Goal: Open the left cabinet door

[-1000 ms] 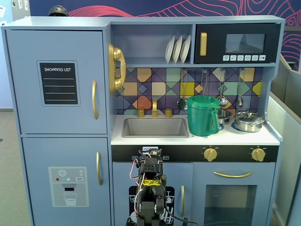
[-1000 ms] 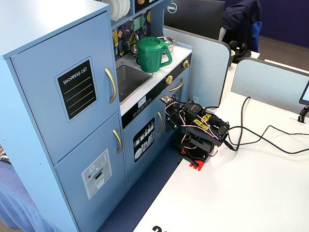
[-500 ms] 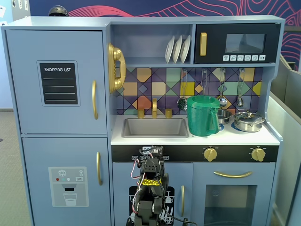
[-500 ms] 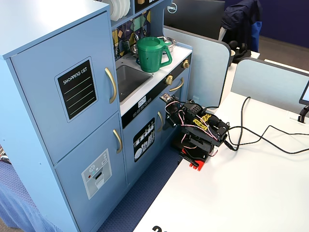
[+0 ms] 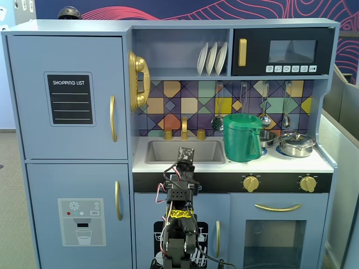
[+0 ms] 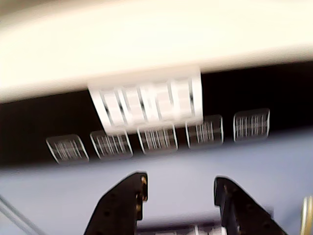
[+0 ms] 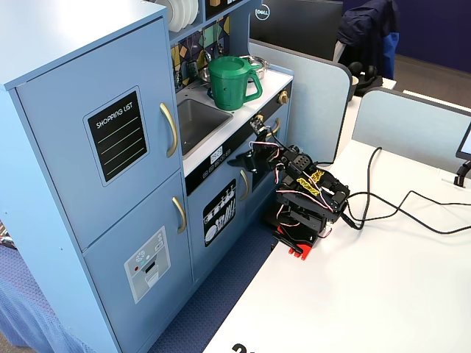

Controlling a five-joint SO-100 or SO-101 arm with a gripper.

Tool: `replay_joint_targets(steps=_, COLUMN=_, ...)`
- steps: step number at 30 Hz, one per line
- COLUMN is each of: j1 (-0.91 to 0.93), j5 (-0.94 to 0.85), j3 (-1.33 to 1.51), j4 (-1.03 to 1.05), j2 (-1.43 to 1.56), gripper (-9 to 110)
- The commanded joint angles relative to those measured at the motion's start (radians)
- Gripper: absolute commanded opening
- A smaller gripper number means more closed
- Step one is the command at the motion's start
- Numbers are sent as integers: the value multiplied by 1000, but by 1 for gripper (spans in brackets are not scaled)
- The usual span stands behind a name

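The left cabinet door [image 5: 67, 95] is light blue-grey with a black "SHOPPING LIST" panel and a curved gold handle [image 5: 113, 118]. It is shut in both fixed views [image 7: 96, 147], and its handle [image 7: 170, 129] is untouched. My gripper [image 5: 185, 162] is raised in front of the black strip under the sink, well to the right of the door in that view. From the side, the gripper [image 7: 238, 160] points at the kitchen front below the counter. The blurred wrist view shows the gripper [image 6: 180, 188] open and empty, facing a white label on the black strip. The door is out of that view.
Below the left cabinet door is a door with a water-dispenser graphic [image 5: 81, 221]. A sink [image 5: 168, 152], a green pitcher [image 5: 242, 137] and a steel pot [image 5: 296, 144] are on the counter. A gold phone [image 5: 138, 81] hangs right of the door. Cables [image 7: 397, 213] trail over the white table.
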Motion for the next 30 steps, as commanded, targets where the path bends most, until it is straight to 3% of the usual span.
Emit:
replay_joint_targets(steps=1, j1=-23, j5=-26, j3=-109, j4=-94, j2=9, gripper=10)
replay_joint_targets(steps=10, j1=-84, j5=-89, j3=-195, j4=-345, j2=9, gripper=11)
replay_joint_targets(steps=30, j1=-561, j5=-376, j3=-304, j4=-701, j2=-129, gripper=12)
